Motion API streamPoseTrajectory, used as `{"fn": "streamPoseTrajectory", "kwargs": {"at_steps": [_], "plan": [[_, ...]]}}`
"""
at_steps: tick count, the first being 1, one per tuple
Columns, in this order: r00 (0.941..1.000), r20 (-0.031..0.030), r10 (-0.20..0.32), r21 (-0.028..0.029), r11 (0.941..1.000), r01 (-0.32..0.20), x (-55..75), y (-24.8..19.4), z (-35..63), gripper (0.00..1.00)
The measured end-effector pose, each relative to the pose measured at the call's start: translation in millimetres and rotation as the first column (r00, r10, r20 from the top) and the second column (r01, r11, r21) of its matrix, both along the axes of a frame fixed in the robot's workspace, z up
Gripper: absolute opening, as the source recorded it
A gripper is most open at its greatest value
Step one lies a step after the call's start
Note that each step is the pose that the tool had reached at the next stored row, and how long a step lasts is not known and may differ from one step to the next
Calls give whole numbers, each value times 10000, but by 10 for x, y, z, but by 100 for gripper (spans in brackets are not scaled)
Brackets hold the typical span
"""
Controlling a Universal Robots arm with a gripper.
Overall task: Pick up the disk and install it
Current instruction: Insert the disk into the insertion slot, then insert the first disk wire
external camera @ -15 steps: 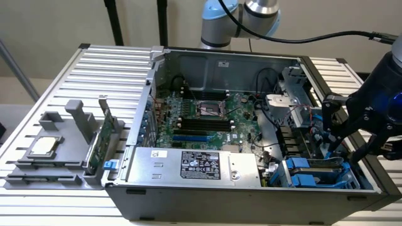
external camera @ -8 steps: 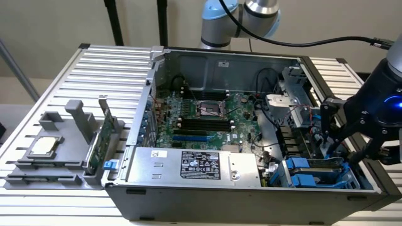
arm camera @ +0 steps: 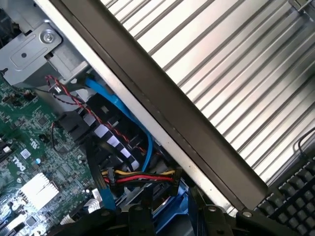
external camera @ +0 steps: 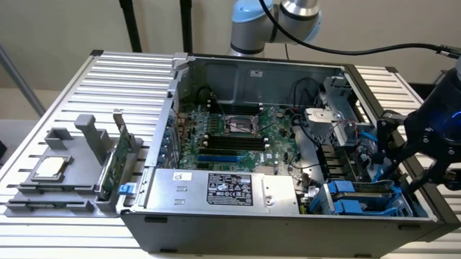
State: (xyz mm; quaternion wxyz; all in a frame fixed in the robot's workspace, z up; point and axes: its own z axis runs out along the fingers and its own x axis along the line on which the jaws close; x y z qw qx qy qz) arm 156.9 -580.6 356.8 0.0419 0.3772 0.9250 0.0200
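My black gripper [external camera: 403,172] hangs over the right wall of the open computer case [external camera: 288,232], at the drive bay near the front right corner. In the wrist view its two fingers [arm camera: 134,217] stand apart, and a bright blue plastic edge of the disk [arm camera: 173,202] sits between them. They appear open around it. The rest of the disk is hidden under the gripper. A blue-framed carrier [external camera: 354,193] lies in the bay just beside the gripper on the exterior view's left.
The motherboard [external camera: 238,135] and the silver power supply [external camera: 216,189] fill the case. A blue cable [arm camera: 123,115] and a red-yellow-black wire bundle [arm camera: 140,176] cross the bay. A grey holder [external camera: 65,178] outside the case carries a chip [external camera: 52,167] and a green card [external camera: 115,162]. A keyboard [arm camera: 295,196] lies beyond the case wall.
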Motion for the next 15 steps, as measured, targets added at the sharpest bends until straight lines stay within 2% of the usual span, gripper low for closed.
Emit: {"fn": "streamPoseTrajectory", "kwargs": {"at_steps": [5, 10, 12, 14, 15], "plan": [[9996, 0, -283, 2, 9996, 283, 3, -34, -14, 42], [9988, -9, -492, -3, 9988, 492, 2, -41, -26, 42], [9988, -17, -498, -1, 9988, 498, 2, -41, -29, 33], [9988, -21, -498, 0, 9988, 498, 3, -40, -29, 33], [9988, -24, -498, 0, 9988, 498, 3, -40, -29, 27]]}}
